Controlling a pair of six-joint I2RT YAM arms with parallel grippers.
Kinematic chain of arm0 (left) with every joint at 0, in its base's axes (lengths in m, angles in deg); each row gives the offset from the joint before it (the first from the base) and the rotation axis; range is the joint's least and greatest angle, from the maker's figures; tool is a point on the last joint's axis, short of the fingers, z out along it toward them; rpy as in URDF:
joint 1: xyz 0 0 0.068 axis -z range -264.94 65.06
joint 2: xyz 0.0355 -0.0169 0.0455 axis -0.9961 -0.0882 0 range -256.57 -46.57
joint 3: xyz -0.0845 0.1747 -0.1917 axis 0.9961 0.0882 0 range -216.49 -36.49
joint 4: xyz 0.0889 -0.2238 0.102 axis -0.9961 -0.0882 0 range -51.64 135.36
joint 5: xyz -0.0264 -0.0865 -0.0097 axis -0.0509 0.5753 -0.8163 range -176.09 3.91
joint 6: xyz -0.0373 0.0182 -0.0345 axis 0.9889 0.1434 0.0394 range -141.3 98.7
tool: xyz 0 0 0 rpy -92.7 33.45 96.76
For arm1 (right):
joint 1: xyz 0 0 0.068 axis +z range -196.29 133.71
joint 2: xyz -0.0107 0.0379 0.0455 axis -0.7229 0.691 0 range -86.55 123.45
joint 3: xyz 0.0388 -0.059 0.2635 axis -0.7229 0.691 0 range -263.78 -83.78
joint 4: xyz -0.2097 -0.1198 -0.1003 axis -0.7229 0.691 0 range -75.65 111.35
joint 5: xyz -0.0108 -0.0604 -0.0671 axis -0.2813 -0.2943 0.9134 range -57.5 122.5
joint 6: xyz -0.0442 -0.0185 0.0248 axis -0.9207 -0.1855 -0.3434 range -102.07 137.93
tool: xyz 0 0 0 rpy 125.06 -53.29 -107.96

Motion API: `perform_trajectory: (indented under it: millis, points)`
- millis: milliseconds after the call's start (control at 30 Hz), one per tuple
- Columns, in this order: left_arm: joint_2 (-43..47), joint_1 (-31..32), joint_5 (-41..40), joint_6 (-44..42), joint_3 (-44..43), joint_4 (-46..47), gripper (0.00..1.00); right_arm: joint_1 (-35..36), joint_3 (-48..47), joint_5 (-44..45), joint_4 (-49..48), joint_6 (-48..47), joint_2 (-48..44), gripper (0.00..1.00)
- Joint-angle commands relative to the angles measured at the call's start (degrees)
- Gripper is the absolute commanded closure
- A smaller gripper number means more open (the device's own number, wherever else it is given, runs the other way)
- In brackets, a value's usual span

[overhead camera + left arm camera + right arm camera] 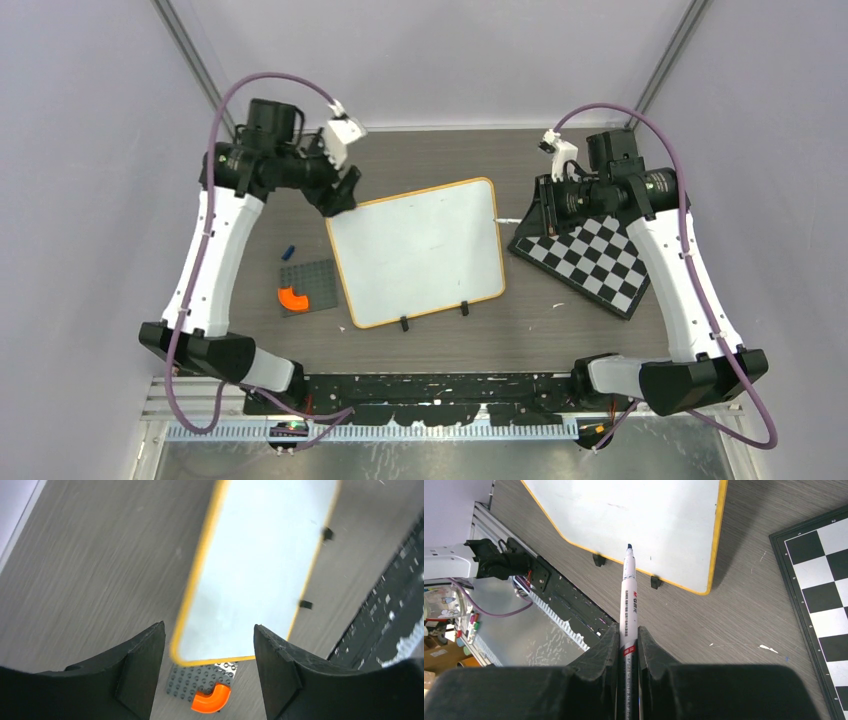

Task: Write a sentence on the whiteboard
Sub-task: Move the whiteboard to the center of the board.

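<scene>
Since the whiteboard [415, 252] is your target, start there: it lies flat mid-table [450, 345], turned a little off square, white face up. It has a thin orange-yellow frame, rounded corners and two black clip feet [404, 324] on its near edge. You get no writing on it, only faint grey smudging, clearest in the right wrist view. Your right gripper [627, 642] is clamped on a marker [628, 600] with a white barrel and red and dark print; its cap is off and the dark tip points out past the fingers. From the wrist the tip appears just inside the board's near edge, between the feet; from above it shows just beside the right edge, so you cannot tell whether it touches. Your left gripper [209, 645] has its jaws spread with nothing between them and hangs over the board's far-left corner. Left of the board, a grey studded plate [307, 285] carries an orange curved piece [293, 297], with a small blue piece [288, 250] just beyond. Right of the board lies a checkered board [592, 262], partly under the right arm. Hard to read: the left wrist view is blurred and runs the board off the top, the right wrist view crops both boards, and the marker print is too small.
</scene>
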Motion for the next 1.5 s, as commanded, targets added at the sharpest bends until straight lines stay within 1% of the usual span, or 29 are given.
perform_trajectory:
  millis: [0, 167, 300, 367, 433, 533, 600, 767, 900, 1067, 1233, 1367, 1467]
  points:
    - [5.26, 11.39, 1.92, -8.79, 3.36, -6.75, 0.34, -0.30, -0.39, -0.81, -0.96, 0.31, -1.51, 1.00]
    - [9.80, 28.48, -6.64, -18.28, 17.28, -5.43, 0.35, -1.32, -0.30, -1.54, -1.25, 0.80, -1.28, 1.00]
    - [9.56, 38.71, -8.70, -24.85, 25.19, -2.73, 0.35, -3.52, -0.13, -3.21, -1.67, 1.54, -0.99, 1.00]
    - [8.12, 42.75, -9.73, -28.68, 27.97, -1.74, 0.35, -4.79, -0.12, -4.15, -1.74, 1.79, -0.99, 1.00]
    - [6.83, 46.28, -12.08, -34.25, 31.34, 1.28, 0.35, -5.85, -0.12, -4.67, -1.71, 1.91, -1.22, 1.00]
    - [5.62, 49.08, -11.20, -41.71, 35.42, 6.80, 0.35, -6.60, -0.06, -4.80, -1.47, 1.80, -1.97, 1.00]
    - [4.60, 50.12, -9.72, -45.75, 37.46, 9.73, 0.36, -6.95, 0.24, -4.81, -1.53, 1.84, -2.61, 1.00]
    - [0.93, 50.66, -8.84, -59.15, 42.71, 11.25, 0.39, -8.58, 1.38, -6.54, -1.87, 2.30, -3.88, 1.00]
    - [-2.31, 50.60, -10.18, -64.96, 45.50, 13.67, 0.42, -8.94, 1.78, -7.19, -1.87, 2.23, -4.17, 1.00]
    - [-5.81, 48.39, -11.46, -67.25, 45.77, 16.70, 0.44, -9.20, 2.05, -7.71, -1.61, 2.16, -4.40, 1.00]
    - [-8.26, 44.58, -12.66, -71.73, 45.60, 16.46, 0.48, -9.18, 2.21, -8.61, -1.49, 2.15, -4.43, 1.00]
    - [-9.63, 43.32, -13.21, -74.31, 45.31, 15.71, 0.58, -9.19, 1.83, -8.97, -1.30, 2.12, -3.96, 1.00]
    - [-10.92, 43.21, -13.29, -74.61, 44.28, 15.67, 0.67, -9.18, 1.72, -9.16, -1.31, 2.04, -3.62, 1.00]
